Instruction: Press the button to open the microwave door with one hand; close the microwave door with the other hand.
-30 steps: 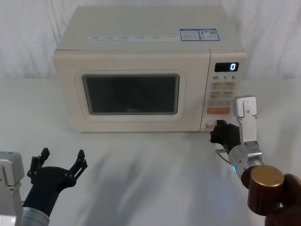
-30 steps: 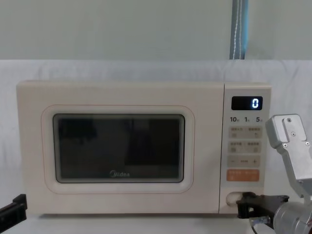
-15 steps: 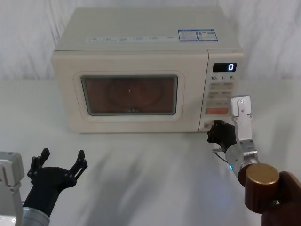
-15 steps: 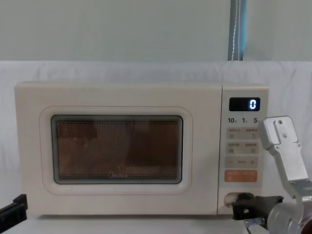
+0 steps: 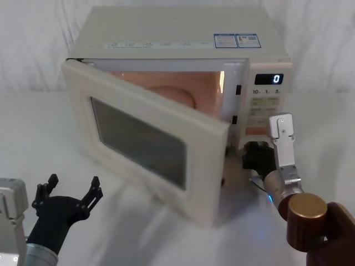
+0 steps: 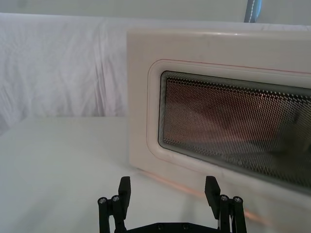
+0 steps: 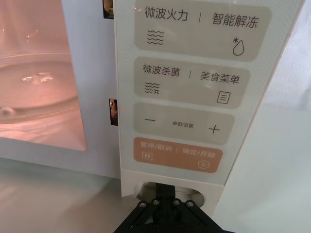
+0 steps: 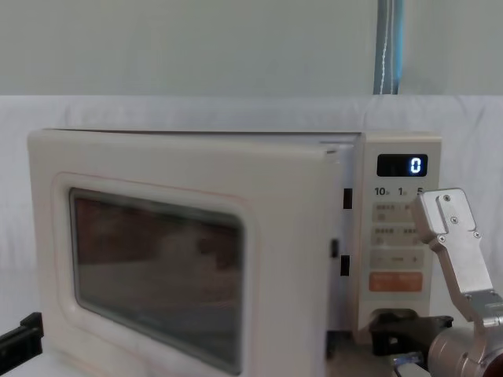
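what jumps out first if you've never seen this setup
The microwave door swung partly open toward the robot, hinged at the left, with the lit orange cavity glowing behind it. The right gripper sits at the button at the bottom of the control panel. The left gripper hovers open, low at front left, apart from the door.
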